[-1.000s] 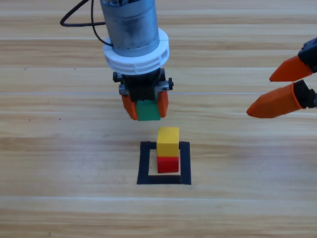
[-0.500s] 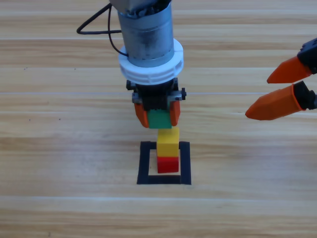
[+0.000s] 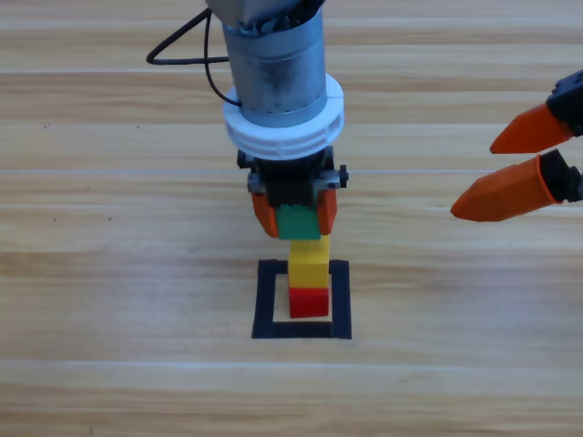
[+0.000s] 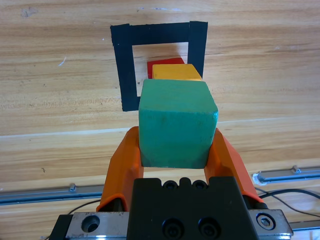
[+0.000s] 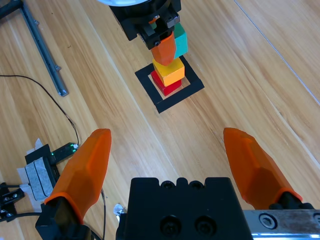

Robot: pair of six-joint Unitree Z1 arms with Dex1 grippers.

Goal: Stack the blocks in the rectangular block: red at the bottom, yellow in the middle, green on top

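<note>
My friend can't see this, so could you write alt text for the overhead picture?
The left arm's fingers grip a green cube above a yellow cube stacked on a red cube inside a black tape square. The right fingers wait open at the right edge.

Even, bright, diffuse light throughout, with soft glare bands across the table (image 3: 109,273), only a faint shadow beside the stack in the tape square (image 4: 130,65), and all views sharp, without noticeable edge distortion.
</note>
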